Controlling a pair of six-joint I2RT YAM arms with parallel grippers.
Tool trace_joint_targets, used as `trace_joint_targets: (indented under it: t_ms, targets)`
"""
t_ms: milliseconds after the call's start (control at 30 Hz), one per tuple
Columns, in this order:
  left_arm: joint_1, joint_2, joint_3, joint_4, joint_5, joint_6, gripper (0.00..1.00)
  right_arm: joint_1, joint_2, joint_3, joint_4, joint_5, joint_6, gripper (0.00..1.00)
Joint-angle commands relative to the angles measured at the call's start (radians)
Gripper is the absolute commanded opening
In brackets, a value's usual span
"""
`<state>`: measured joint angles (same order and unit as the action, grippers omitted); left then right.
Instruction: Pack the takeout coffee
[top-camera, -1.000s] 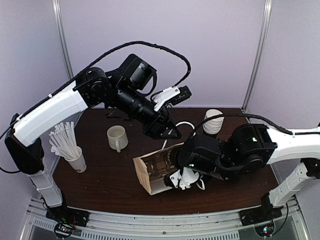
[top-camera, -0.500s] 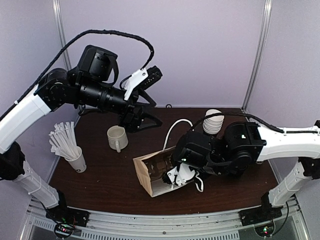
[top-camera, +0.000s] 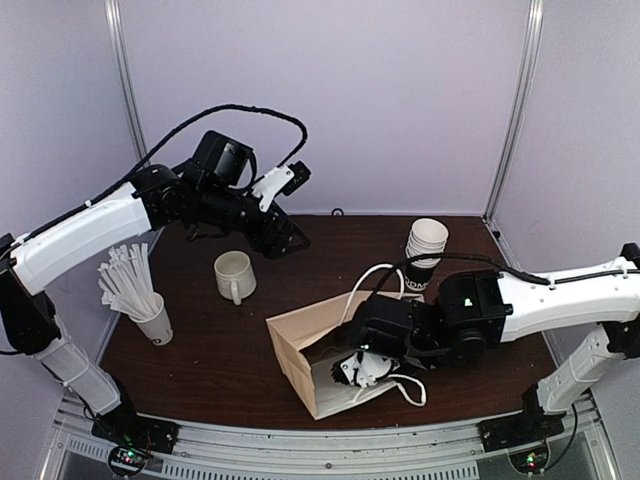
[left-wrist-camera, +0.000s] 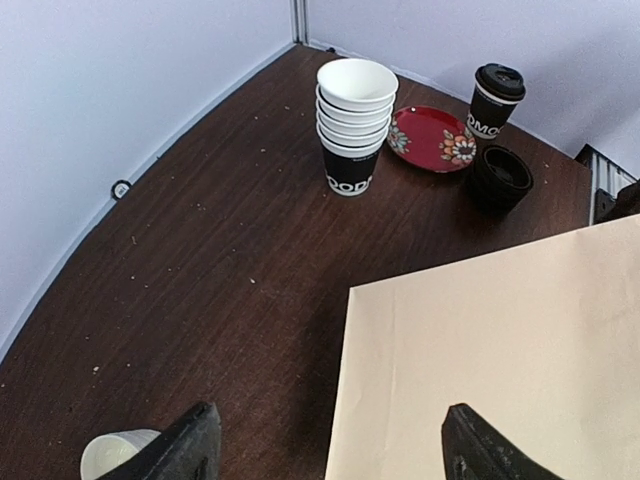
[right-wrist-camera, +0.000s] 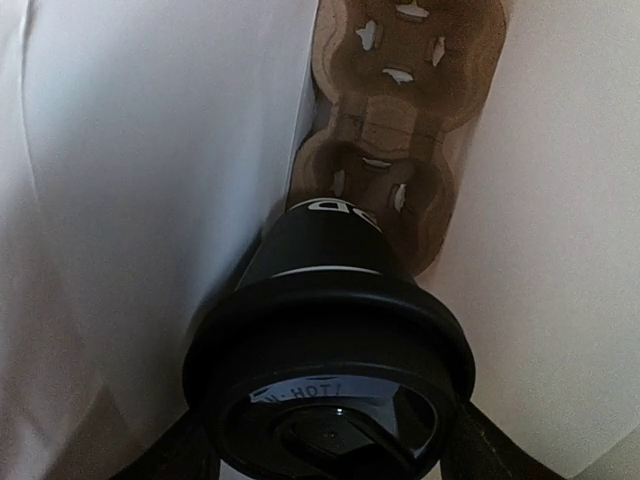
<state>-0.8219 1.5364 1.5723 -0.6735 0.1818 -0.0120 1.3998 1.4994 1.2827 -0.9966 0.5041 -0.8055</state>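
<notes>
right gripper (right-wrist-camera: 328, 445) is inside the paper bag (top-camera: 300, 345), closed on the held cup (right-wrist-camera: 322, 250), with a finger on each side just under the lid rim. the cup's long axis runs straight into the bag, base first, lid toward my camera. the cardboard carrier (right-wrist-camera: 395, 150) lies dead ahead, deeper in the bag, with its long axis along the same line. the cup's base hides only the near part of the nearest well, and i can't tell if it touches. the coming move turns on lining the base up with that well, i judge.

left gripper (left-wrist-camera: 335, 440) is wide open and holds nothing. it hangs above the worktop (left-wrist-camera: 200, 250) on the far-left side of the bag.

the second cup (left-wrist-camera: 497, 100) stands upright with its lid on, beyond the bag's far-right side, just beside the red plate (left-wrist-camera: 430, 138). the right arm is nearer to it, i judge, but that arm is busy.

writing: the held cup's lid label reads "hot" and its side lettering is cut off. the second cup reads "domo", wrapping out of sight. the bottom cup of the cup stack (left-wrist-camera: 352, 125) reads "dom".
</notes>
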Motion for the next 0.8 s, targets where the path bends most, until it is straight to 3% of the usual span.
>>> trace_joint_targets:
  t_ms: [0,333,767]
  targets:
    - [0.001,0.067,0.012,0.075,0.058,-0.011,0.78,-0.005,-0.011,-0.009,0.091,0.064,0.008,0.62]
    - [0.03,0.26,0.058,0.041,-0.001,-0.026,0.74,-0.077,0.006,0.006,0.132,0.025,0.017,0.62]
    - [0.089,0.348,0.069,0.006,-0.007,-0.031,0.73,-0.099,0.054,0.037,0.184,-0.04,0.018,0.61]
